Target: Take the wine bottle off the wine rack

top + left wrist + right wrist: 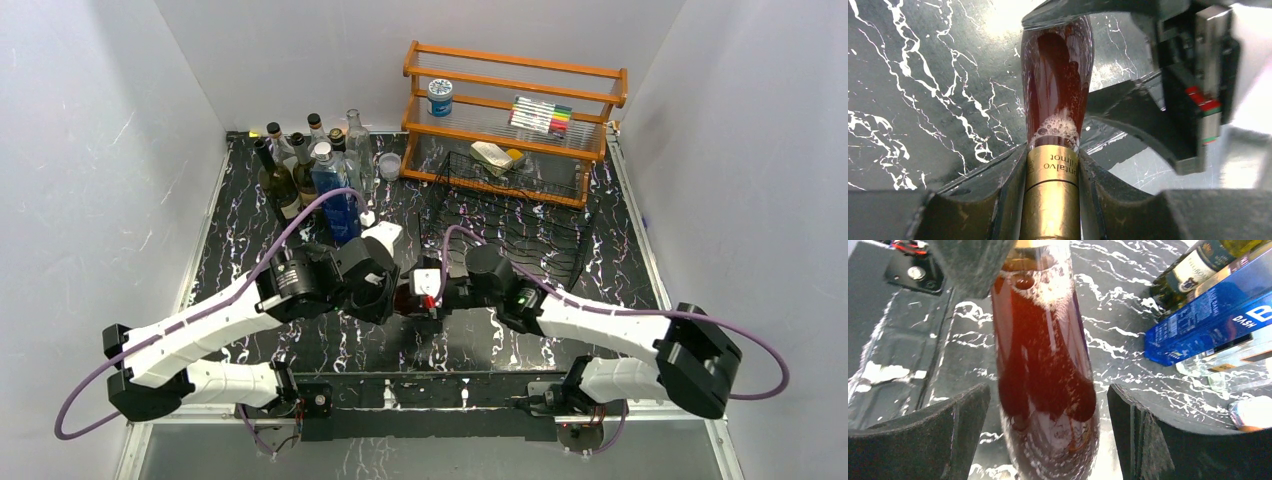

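Note:
The wine bottle point(406, 300) of red liquid with a gold-foil neck hangs steeply tilted over the table's near middle, away from the black wire wine rack point(510, 215). My left gripper point(388, 292) is shut on the gold neck point(1050, 195), both pads pressed against the foil. In the left wrist view the bottle point(1058, 90) runs away from me toward the right gripper point(1193, 90). My right gripper point(1048, 440) stands open around the bottle's body point(1045, 365), with a gap between the glass and each finger.
A cluster of upright bottles point(305, 170) and a blue box point(340, 205) stand at the back left, close to the left arm. The orange wooden shelf point(515, 110) with markers and a can stands behind the rack. White walls close in both sides.

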`<action>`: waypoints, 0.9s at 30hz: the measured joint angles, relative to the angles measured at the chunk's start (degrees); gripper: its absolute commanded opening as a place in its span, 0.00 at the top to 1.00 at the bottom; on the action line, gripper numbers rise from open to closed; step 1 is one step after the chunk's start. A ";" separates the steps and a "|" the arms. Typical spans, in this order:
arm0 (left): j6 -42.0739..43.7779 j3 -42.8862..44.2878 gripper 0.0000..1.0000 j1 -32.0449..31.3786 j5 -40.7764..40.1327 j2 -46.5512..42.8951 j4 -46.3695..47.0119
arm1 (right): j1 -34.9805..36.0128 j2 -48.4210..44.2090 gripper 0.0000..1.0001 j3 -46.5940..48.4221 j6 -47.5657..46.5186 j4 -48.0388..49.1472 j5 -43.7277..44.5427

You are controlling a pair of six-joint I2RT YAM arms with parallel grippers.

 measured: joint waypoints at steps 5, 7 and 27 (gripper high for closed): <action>0.42 3.91 1.00 1.01 -0.22 2.84 -1.86 | 1.38 5.51 0.09 -0.90 2.82 10.88 3.37; 0.76 5.38 0.95 2.01 -0.02 4.15 -2.34 | 1.49 6.99 0.18 -1.92 4.66 14.99 4.90; 8.79 1.33 0.33 6.40 -8.46 1.01 20.94 | 1.40 10.43 0.64 -8.63 21.62 35.41 21.59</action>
